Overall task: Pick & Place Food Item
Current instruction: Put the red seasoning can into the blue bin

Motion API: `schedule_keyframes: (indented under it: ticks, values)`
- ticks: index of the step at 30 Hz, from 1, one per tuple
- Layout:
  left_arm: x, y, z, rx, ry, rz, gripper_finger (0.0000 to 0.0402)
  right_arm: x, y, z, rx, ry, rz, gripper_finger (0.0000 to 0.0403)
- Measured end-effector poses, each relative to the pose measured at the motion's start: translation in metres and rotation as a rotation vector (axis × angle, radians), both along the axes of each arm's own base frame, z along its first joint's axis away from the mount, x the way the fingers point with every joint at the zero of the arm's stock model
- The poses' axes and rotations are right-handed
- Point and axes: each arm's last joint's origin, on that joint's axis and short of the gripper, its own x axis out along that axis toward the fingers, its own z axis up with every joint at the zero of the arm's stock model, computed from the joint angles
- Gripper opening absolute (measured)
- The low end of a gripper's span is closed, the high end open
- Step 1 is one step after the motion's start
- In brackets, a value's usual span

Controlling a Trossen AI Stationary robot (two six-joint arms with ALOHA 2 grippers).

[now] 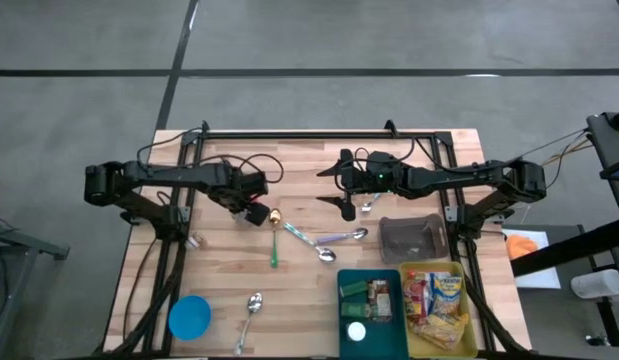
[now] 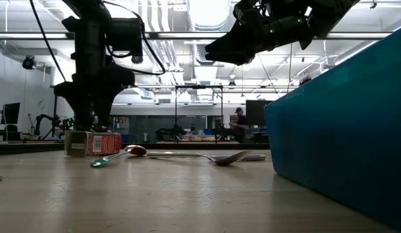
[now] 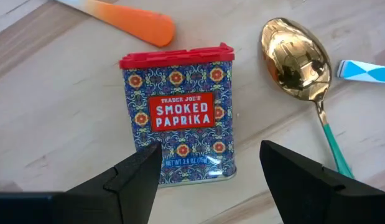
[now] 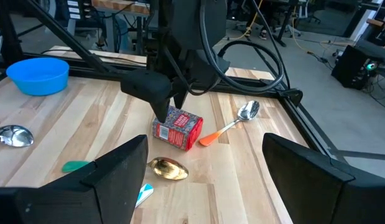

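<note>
Paprika tin (image 3: 178, 118), blue-patterned with a red lid and labelled smoked paprika, lies flat on its side on the wooden worktop (image 1: 229, 270). The left hand (image 1: 251, 208) hangs just above the tin with its two fingers (image 3: 133, 180) spread apart, one on each side of the tin's base end, not clamped on it. Just beside the tin lies a gold spoon (image 3: 299, 59) with a green handle, its bowl level with the tin's lid. An orange-handled spoon (image 4: 231, 124) lies just beyond the tin's lid end. From the tin, the right hand (image 1: 346, 190) is well apart across the worktop and raised off the surface, its fingers also apart and holding nothing. A blue bowl (image 1: 190, 316) sits near the worktop's edge, well apart from the tin. A teal bin (image 1: 369, 305) of packaged items stands well apart from the tin, on the right arm's side.
</note>
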Motion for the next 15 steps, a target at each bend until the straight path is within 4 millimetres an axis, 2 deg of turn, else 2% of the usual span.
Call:
schedule_keyframes:
  ticks: [15]
  values:
    - [0.0015,0.0005,0.0004,0.004,-0.016,0.004,0.0273,0.0000,0.0000,0.0000,0.000,0.000,0.000,0.0315]
